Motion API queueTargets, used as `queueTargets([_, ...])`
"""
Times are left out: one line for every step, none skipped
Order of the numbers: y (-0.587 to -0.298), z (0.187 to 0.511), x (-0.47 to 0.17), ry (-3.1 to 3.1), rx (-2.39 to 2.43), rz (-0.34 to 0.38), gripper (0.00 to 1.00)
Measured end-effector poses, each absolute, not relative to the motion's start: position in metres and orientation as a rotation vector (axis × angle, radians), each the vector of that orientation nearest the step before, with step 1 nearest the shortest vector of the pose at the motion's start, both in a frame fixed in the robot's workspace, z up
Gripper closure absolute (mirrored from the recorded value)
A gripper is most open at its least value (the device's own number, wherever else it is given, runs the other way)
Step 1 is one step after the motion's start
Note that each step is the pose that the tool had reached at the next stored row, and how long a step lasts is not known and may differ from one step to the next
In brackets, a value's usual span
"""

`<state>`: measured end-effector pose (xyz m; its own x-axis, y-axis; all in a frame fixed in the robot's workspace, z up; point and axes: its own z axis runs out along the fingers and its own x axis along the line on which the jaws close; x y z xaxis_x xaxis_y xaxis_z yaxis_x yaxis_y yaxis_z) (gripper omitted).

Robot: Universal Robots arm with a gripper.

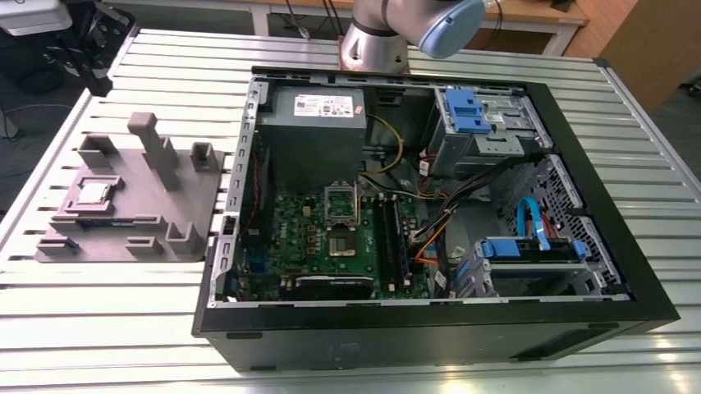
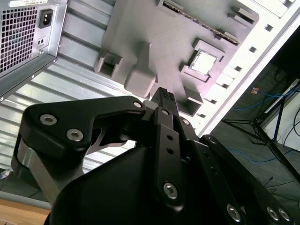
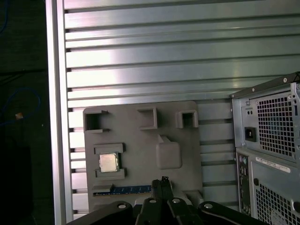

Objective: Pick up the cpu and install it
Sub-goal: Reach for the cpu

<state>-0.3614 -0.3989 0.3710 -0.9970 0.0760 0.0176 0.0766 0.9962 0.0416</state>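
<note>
- My tool [image 2: 164, 93], a black two-finger gripper, has its fingers drawn together at the tips. It has hold of nothing.
- In both wrist views my tool [image 3: 162, 180] hangs in the air above the grey plastic fixture with upright blocks [image 3: 140, 140], touching none of it.
- The cpu [image 3: 108, 162], a small flat square chip with a shiny silver top and a pale rim, lies flat in a shallow framed recess of the fixture [image 2: 173, 37]. The cpu [image 2: 204, 62] is apart from my fingertips, with the fixture's raised blocks between.
- In the exterior view the cpu [image 1: 92, 193] sits near the side of the fixture [image 1: 164, 205] towards the exterior view's left, and the fixture rests on the ribbed silver metal tabletop [image 1: 110, 312].
- A blue strip with a gold edge [image 3: 122, 190] lies in a slot of the fixture, near my tool's tip.
- Beside the fixture, on the exterior view's right, stands an open black computer case [image 1: 438, 328] lying on its side.
- Inside it lies a green motherboard [image 1: 328, 238] with a square metal-framed socket with a dark centre [image 1: 341, 215]; no chip lies in it.
- A grey box-shaped power supply [image 1: 312, 115] sits in the case beyond the motherboard.
- My silver and pale blue arm [image 1: 405, 33] rises behind the case.
</note>
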Motion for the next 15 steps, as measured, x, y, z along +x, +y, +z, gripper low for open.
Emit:
queueTargets([-0.3989,0.3710,-0.3616,-3.123,-0.119,-0.066,0.90])
queueTargets([-0.3989,0.3710,-0.3617,-3.123,-0.119,-0.066,0.90])
queueTargets([-0.3989,0.3710,-0.3618,-3.123,-0.119,-0.066,0.90])
queueTargets([-0.3989,0.3709,-0.3641,-3.123,-0.119,-0.066,0.90])
queueTargets([-0.3989,0.3709,-0.3661,-3.123,-0.119,-0.066,0.90])
queueTargets([-0.3989,0.3709,-0.3663,-3.123,-0.119,-0.066,0.90])
queueTargets([-0.3989,0.3709,-0.3664,-3.123,-0.119,-0.066,0.90])
queueTargets([-0.3989,0.3708,-0.3666,-3.123,-0.119,-0.066,0.90])
queueTargets([-0.3989,0.3708,-0.3668,-3.123,-0.119,-0.066,0.90])
queueTargets([-0.3989,0.3709,-0.3670,-3.123,-0.119,-0.066,0.90])
queueTargets([-0.3989,0.3709,-0.3673,-3.123,-0.119,-0.066,0.90])
queueTargets([-0.3989,0.3709,-0.3676,-3.123,-0.119,-0.066,0.90])
queueTargets([-0.3989,0.3708,-0.3678,-3.123,-0.119,-0.066,0.90])
queueTargets([-0.3989,0.3708,-0.3681,-3.123,-0.119,-0.066,0.90])
queueTargets([-0.3989,0.3708,-0.3683,-3.123,-0.119,-0.066,0.90])
